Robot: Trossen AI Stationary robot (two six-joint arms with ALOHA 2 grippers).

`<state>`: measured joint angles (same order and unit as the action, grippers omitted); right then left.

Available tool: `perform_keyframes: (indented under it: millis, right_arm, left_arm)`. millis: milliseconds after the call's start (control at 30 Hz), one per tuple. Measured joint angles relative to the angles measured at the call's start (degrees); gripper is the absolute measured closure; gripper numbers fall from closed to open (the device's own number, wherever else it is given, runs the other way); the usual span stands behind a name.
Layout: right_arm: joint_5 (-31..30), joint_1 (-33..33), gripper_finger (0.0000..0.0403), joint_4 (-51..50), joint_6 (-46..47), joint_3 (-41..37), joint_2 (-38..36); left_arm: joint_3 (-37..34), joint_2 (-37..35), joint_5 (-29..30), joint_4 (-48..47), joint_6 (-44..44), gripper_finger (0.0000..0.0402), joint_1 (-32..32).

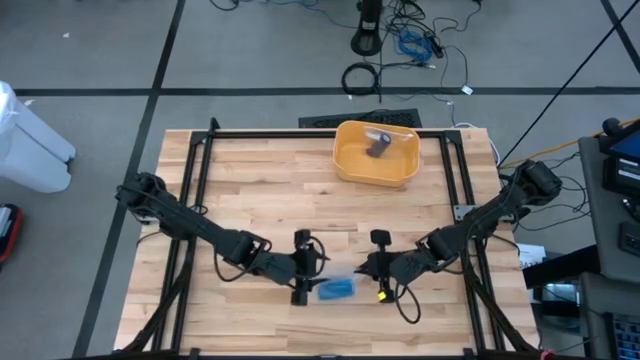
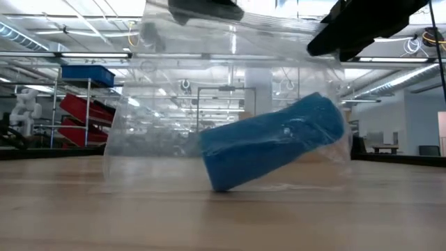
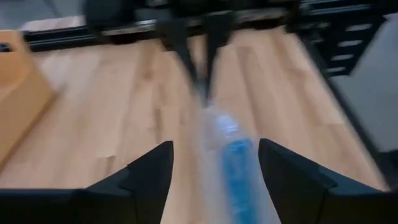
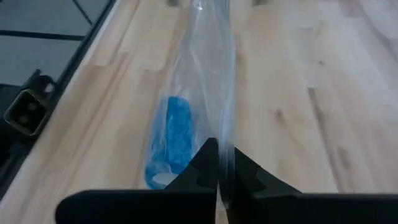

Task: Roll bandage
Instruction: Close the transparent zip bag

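Observation:
A blue bandage roll [image 2: 275,143] lies tilted inside a clear plastic bag [image 2: 230,104], which stands upright near the table's front edge [image 1: 337,290]. The roll's lower end [image 2: 219,183] rests on the bag's bottom on the table. My right gripper [image 4: 219,158] is shut on the bag, at its right end [image 1: 362,272]. My left gripper [image 3: 214,165] is open at the bag's left end [image 1: 318,272], with one finger on each side of the bag's upper part. My right gripper pinches the bag's upper edge [image 4: 225,134] at its right end between its two fingers. The fingers come roughly level from the table's right. The bag hangs upright below them with its bottom on the table. I cannot tell whether my left gripper touches the bag.
A yellow bin [image 1: 350,165] with a dark object inside stands at the table's far middle. A black frame [image 1: 190,180] runs along the table's left, far and right sides. Bare wood [image 1: 300,200] lies between the bin and the grippers.

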<state>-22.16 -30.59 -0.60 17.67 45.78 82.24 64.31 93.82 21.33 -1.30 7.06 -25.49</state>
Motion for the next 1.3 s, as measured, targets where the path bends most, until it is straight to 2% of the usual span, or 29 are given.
perform_keyframes:
  millis: [67,233,433,500,633,867,1067,1300]
  right_arm:
    - [-0.2,0.0,0.0403,0.0,-0.4,0.0,-0.2]
    - [-0.2,0.0,0.0403,0.5,-1.1,1.2,-0.2]
    - [0.0,-0.6,0.0403,0.5,-2.3,2.6,-0.3]
    - [-0.1,-0.7,0.0403,0.4,-2.3,2.6,-0.3]
    - [-0.2,-0.7,0.0403,0.5,-2.2,2.6,-0.3]
    - [-0.1,-0.7,0.0403,0.5,0.0,2.6,-0.3]
    - [1.6,-0.7,0.0403,0.6,2.8,2.6,-0.3]
    - [-0.1,-0.9,0.0391,-1.4,6.8,2.6,-0.3]
  left_arm:
    - [0.0,0.0,-2.4,0.2,0.0,0.0159,0.4]
    - [0.0,1.3,-2.8,1.0,0.0,0.0159,1.1]
    - [0.0,1.8,2.7,1.0,1.0,0.0161,1.5]
    - [0.0,1.8,2.8,1.0,1.0,0.017,1.6]
    - [0.0,1.8,2.6,1.0,1.0,0.0214,1.4]
    - [0.0,1.9,1.3,0.9,-0.4,0.0322,1.3]
    - [0.0,1.9,0.8,0.9,-0.4,0.0387,1.4]
    - [0.0,1.8,-0.1,0.9,0.1,0.0398,1.1]
